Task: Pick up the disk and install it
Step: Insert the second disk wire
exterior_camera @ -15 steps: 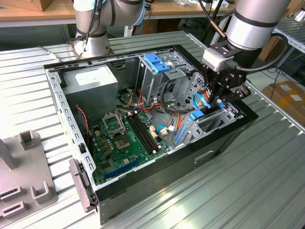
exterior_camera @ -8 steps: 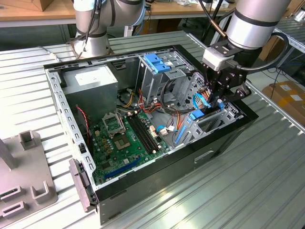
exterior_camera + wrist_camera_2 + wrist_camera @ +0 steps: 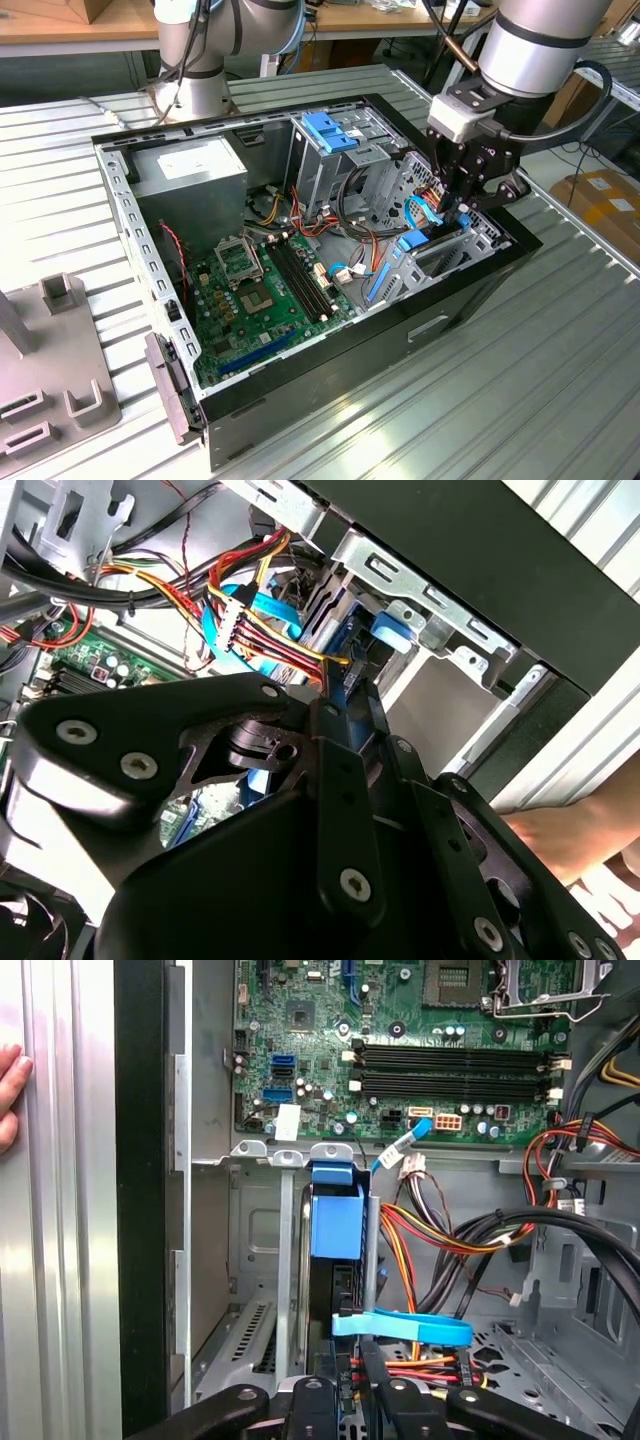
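While the claw (image 3: 458,208) pinches the disk (image 3: 336,1222) edge-up in its bay, press straight down, clear of the cables (image 3: 440,1235).

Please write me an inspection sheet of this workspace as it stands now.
Surface: ribbed metal table, open computer case lying on it.
Job's things: disk in its blue carrier stands on edge in the bay by the case wall, under the pincer.
Clutter: grey fixture at the exterior view's left.
Pincer: pincer lowered into the case, at the disk.
Cables: red, yellow and black wire bundle; flat blue cable beside the disk.
Surroundings: a person's hand on the table; cardboard box.
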{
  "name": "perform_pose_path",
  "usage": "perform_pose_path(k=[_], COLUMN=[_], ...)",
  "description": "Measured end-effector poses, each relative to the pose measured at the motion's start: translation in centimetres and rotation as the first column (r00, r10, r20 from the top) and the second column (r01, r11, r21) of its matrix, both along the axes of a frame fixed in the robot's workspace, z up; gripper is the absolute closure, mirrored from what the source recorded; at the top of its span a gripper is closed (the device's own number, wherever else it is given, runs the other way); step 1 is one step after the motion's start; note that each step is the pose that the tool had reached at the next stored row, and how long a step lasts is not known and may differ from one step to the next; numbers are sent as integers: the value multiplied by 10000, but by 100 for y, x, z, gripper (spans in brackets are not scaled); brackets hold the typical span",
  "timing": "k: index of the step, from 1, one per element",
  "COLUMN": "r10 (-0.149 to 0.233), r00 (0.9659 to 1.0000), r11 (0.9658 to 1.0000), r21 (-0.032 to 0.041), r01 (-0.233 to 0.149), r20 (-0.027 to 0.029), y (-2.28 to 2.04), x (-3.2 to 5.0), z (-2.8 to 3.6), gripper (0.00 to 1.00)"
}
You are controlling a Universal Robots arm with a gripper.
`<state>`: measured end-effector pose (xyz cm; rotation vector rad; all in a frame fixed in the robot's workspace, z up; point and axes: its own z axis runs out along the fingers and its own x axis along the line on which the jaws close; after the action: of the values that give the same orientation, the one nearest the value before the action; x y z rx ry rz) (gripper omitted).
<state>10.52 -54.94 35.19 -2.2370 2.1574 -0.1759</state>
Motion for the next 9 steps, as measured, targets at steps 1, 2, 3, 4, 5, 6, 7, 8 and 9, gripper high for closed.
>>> perform_pose_path(k=[1, 2, 3, 4, 5, 6, 7, 8, 9], r10=[0, 0, 1, 0, 0, 0, 0, 0, 0], r00=[10000, 10000, 10000, 10000, 10000, 10000, 10000, 10000, 10000], r11=[10000, 10000, 10000, 10000, 10000, 10000, 10000, 10000, 10000], r21=[1, 3, 13, 17, 17, 17, 17, 18, 18], r01=[0, 0, -1, 0, 0, 0, 0, 0, 0], r20=[0, 0, -1, 0, -1, -2, -2, -4, -4], y=[0, 0, 1, 0, 1, 4, 6, 7, 8], x=[0, 0, 7, 26, 59, 79, 95, 121, 132], z=[0, 3, 4, 2, 2, 2, 2, 2, 2], gripper=[76, 76, 76, 76, 76, 76, 76, 76, 76])
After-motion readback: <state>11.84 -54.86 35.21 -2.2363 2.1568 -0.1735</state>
